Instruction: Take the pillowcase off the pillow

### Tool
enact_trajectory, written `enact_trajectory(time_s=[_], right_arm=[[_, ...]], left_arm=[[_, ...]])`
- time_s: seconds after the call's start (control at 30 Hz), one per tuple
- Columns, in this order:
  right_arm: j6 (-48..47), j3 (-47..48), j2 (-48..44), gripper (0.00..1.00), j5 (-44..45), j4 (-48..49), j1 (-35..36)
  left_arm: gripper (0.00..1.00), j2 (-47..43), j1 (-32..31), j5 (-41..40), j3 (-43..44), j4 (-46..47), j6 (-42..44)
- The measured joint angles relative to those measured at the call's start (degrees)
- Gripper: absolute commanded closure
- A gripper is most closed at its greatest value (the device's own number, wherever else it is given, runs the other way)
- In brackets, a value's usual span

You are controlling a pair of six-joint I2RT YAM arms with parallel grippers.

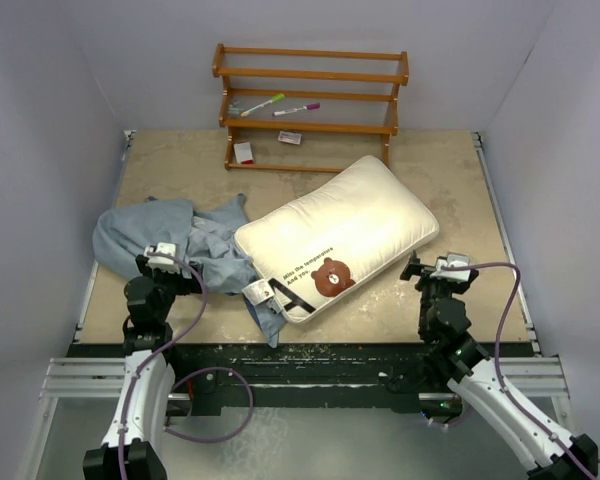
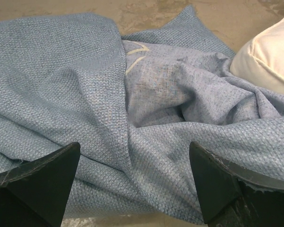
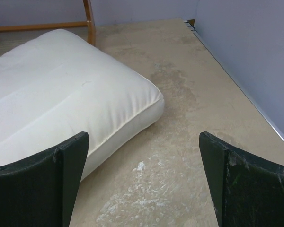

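Top external view: the pillow (image 1: pixel 340 235) is laid diagonally across the middle of the tabletop (image 1: pixel 460 180). Its long axis runs from the near-left toward the far-right. The end bearing the bear face (image 1: pixel 330 277), the dark text and the black strap (image 1: pixel 292 296) is pointed toward the near edge; the plain end is pointed toward the far-right corner. No cover is seen on the pillow.

The pillowcase (image 1: pixel 170 240) is heaped in loose folds on the left half of the tabletop, with its paler grey-blue inside turned outward. It is touching the near-left end of the pillow, and one fold is carried under that corner to the near edge. In the left wrist view a cream outline is visible on one fold.

A wooden rack (image 1: pixel 310 100) is placed along the far edge, just beyond the pillow's far long side. Two markers (image 1: pixel 280 106) are lying on one of its shelves.

Bare tabletop is available between the pillow and the right edge, at the far-right corner, and along the far-left side behind the pillowcase. Little room is left between the pillow's bear end and the near edge.

The left hand (image 2: pixel 135 149) is released, jaws spread wide over the near part of the pillowcase, with nothing grasped. Contact with the cloth cannot be told. The right hand (image 3: pixel 143 142) is likewise released and empty, positioned over bare tabletop near the near-right corner, just beside the pillow's near long side.
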Motion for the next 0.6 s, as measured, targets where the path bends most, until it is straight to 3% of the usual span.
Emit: enact_trajectory(time_s=[0.6], right_arm=[[0.15,0.0,0.07,0.0,1.2,0.74,0.0]], left_arm=[[0.01,1.27,0.0,0.17,0.0,0.17,0.0]])
